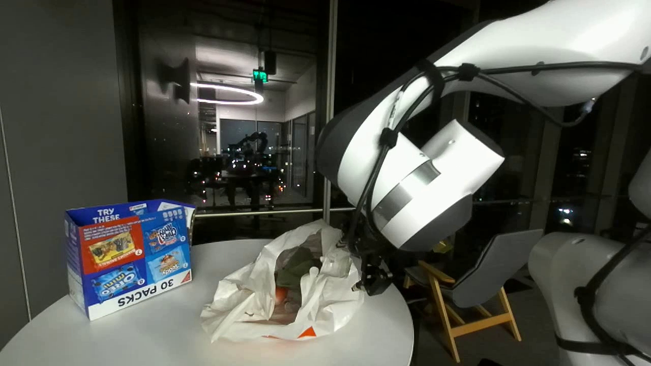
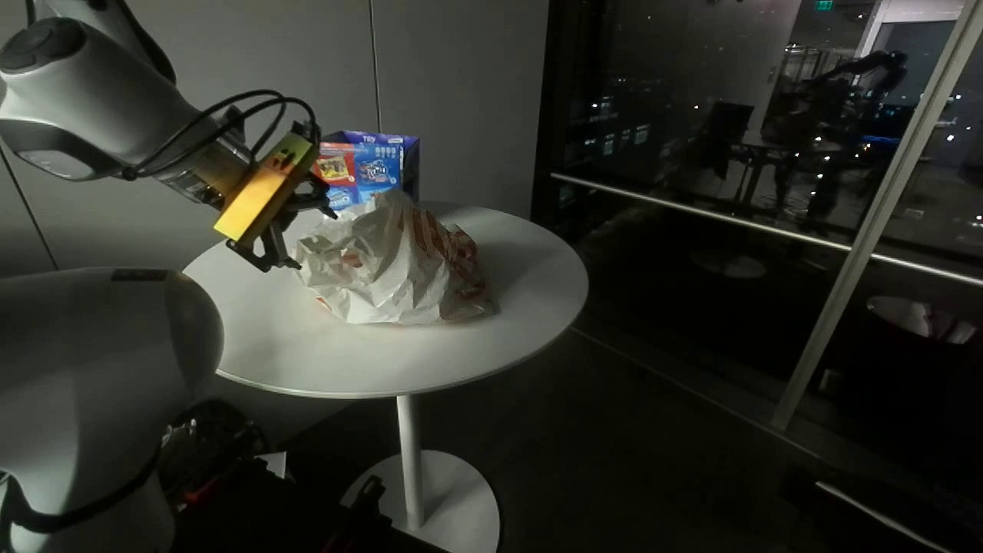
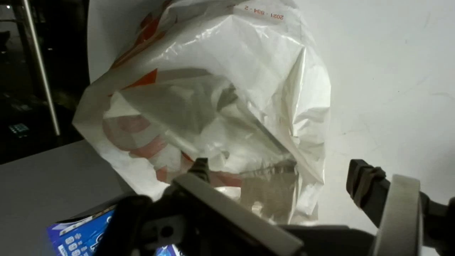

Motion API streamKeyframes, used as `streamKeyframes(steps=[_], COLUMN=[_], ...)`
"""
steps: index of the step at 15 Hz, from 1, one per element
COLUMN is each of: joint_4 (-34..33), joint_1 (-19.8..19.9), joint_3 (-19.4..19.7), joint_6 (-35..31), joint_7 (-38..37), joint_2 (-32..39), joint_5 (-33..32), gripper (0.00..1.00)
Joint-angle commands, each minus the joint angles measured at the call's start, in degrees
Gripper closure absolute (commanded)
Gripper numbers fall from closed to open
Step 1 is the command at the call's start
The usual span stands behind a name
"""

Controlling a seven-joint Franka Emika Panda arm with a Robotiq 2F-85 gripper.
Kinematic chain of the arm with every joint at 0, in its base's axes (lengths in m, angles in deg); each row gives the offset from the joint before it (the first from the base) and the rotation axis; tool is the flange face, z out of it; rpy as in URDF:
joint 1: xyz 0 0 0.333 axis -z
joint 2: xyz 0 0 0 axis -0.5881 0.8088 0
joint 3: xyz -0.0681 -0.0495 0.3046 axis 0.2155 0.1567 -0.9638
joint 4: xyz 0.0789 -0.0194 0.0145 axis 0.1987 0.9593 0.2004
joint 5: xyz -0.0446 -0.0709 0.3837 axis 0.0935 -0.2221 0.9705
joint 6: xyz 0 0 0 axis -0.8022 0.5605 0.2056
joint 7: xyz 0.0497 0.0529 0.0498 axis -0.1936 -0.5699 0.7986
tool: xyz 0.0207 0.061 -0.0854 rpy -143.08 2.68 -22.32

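Plastic bag, glossy and crinkled, slumps near the rectangular 30-pack carton.

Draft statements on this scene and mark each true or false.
1. The gripper stands open near the white bag. True.
2. The bag is free of any print. False: it bears orange-red print.
3. The snack box reads "30 PACKS". True.
4. The bag sits inside the snack box. False: each rests on the table, outside the other.
5. The table is round. True.
6. The gripper clasps the snack box. False: the box stands apart from it.
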Motion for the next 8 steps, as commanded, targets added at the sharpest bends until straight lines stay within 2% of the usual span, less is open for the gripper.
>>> streamKeyframes(steps=[1, 3, 4, 6, 8], joint_4=[0.10, 0.22, 0.23, 0.25, 0.28], joint_1=[-10.95, -17.68, -11.93, -15.95, -16.62], joint_3=[6.62, 11.37, 7.05, 10.04, 10.73], joint_6=[-4.69, -6.24, -2.59, -3.33, -3.42], joint_7=[4.33, 4.27, 0.01, 0.01, 0.07], joint_2=[-4.74, -6.32, -2.98, -3.75, -4.09], joint_5=[2.25, 1.81, 0.29, 0.28, 0.28], gripper=[0.00, 0.00, 0.00, 0.00, 0.00])
